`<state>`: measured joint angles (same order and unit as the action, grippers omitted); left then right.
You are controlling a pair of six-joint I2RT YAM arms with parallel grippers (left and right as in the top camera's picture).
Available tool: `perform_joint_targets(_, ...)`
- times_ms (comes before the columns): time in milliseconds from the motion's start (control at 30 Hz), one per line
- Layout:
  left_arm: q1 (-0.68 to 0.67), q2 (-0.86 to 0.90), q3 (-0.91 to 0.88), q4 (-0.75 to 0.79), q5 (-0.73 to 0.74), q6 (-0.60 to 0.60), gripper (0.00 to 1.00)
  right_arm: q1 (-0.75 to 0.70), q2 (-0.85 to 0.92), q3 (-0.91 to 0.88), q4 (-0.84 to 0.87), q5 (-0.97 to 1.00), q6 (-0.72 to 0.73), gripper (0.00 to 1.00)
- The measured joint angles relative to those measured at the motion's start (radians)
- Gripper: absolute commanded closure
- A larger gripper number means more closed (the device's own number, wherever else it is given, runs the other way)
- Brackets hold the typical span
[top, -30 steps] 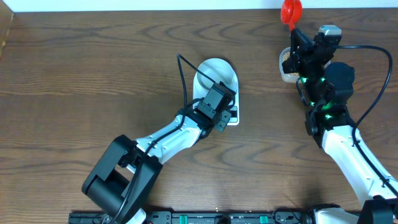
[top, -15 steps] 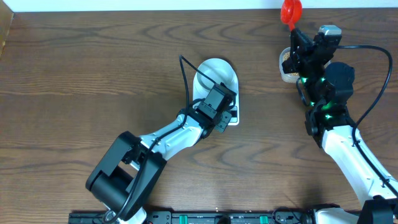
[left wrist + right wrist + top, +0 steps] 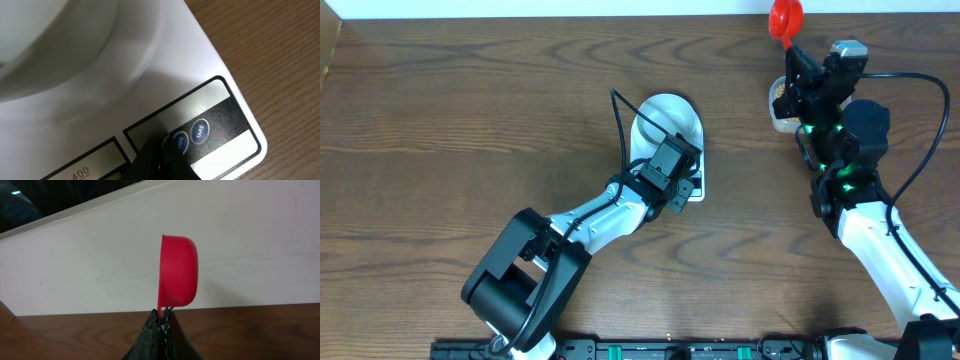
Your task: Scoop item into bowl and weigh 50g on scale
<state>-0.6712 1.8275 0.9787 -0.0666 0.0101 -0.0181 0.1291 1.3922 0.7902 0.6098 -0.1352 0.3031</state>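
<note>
the left gripper, pinched together and holding nothing, is touching the button row of the white scale, with the tare button lying just to its right and the pale bowl sitting on the platform beyond. the right gripper, clamped on the handle of the red scoop, is hovering over the tub of tan beans, well apart from the bowl.

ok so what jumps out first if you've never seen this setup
The bright red scoop catches the eye first. It is pinched by its handle in the shut right gripper at the far right of the wooden table, against a white wall. Mid-table, the shut left gripper points down right beside the MODE button and TARE button of the white scale, with the pale bowl sitting on it.
</note>
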Motion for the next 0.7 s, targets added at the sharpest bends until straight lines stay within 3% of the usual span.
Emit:
perform_joint_targets(367,0.002,-0.118,0.061,-0.087,0.0,0.019,0.93,0.0,0.0,0.0,0.0,-0.003,0.0,0.99)
perform_joint_targets(700,0.002,-0.028,0.062,-0.096,0.01,0.019,0.93,0.0,0.0,0.0,0.0,-0.003,0.0,0.99)
